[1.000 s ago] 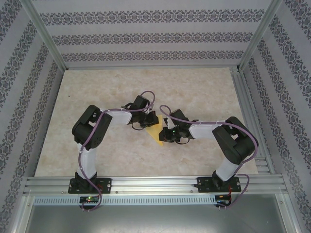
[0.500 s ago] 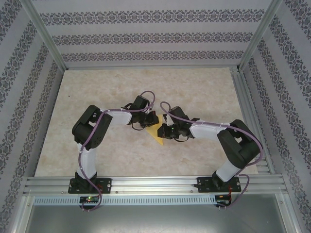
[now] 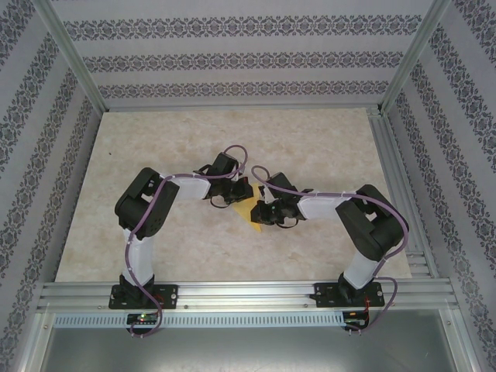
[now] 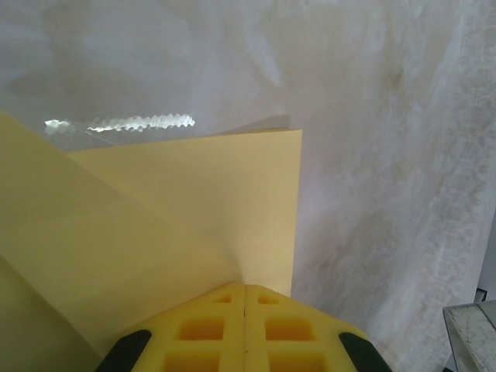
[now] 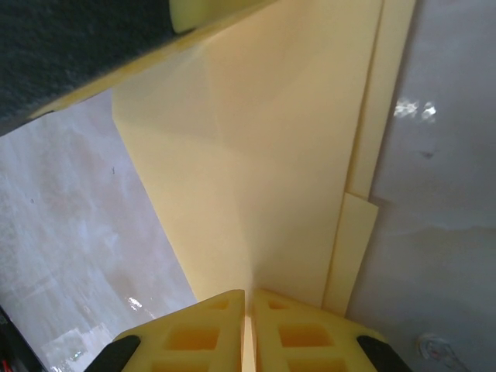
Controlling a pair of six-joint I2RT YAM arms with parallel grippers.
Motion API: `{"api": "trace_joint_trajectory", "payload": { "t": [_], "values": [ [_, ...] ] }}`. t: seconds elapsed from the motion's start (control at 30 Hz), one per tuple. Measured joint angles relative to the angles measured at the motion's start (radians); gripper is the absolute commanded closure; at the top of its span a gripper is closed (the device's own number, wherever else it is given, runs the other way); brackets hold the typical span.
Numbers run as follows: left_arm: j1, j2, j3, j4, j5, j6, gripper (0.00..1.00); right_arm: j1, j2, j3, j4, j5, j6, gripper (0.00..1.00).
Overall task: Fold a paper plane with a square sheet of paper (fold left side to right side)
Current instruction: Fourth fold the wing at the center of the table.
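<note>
The square sheet of paper [image 3: 246,211] is yellow-orange and folded into a layered shape with a pointed near end. It sits mid-table between the two grippers. My left gripper [image 3: 237,191] is shut on its far edge; in the left wrist view the yellow fingertips [image 4: 245,288] pinch the sheet [image 4: 194,201], which bends up towards the camera. My right gripper [image 3: 260,212] is shut on it from the right; in the right wrist view the jaws [image 5: 249,294] clamp the folded layers [image 5: 263,155]. A stepped flap edge [image 5: 350,248] lies on their right, and the left gripper's finger [image 5: 205,12] is at the top.
The marble-patterned table [image 3: 155,147] is bounded by aluminium rails at the right [image 3: 399,186] and the near edge [image 3: 248,293]. Patterned walls close in the back and sides. The two arms' elbows stand out to the left [image 3: 143,203] and right [image 3: 376,221].
My right gripper has hardly moved, and about as much paper shows between it and the left gripper as before. The left arm has stayed put.
</note>
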Motion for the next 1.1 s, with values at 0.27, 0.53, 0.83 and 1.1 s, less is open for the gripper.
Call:
{"api": "trace_joint_trajectory", "payload": {
  "t": [0.27, 0.53, 0.83, 1.1],
  "values": [
    [0.000, 0.004, 0.004, -0.002, 0.001, 0.003, 0.96, 0.006, -0.037, -0.039, -0.001, 0.005, -0.006, 0.88],
    [0.000, 0.014, 0.012, -0.002, 0.018, 0.005, 0.97, 0.006, -0.076, -0.082, 0.000, 0.011, -0.007, 0.87],
    [0.000, 0.016, 0.013, -0.001, 0.019, 0.005, 0.97, 0.006, -0.090, -0.107, 0.022, 0.012, -0.006, 0.88],
    [0.000, 0.016, 0.013, -0.001, 0.020, 0.006, 0.97, 0.019, -0.117, -0.130, 0.018, 0.027, -0.006, 0.87]
  ]
}}
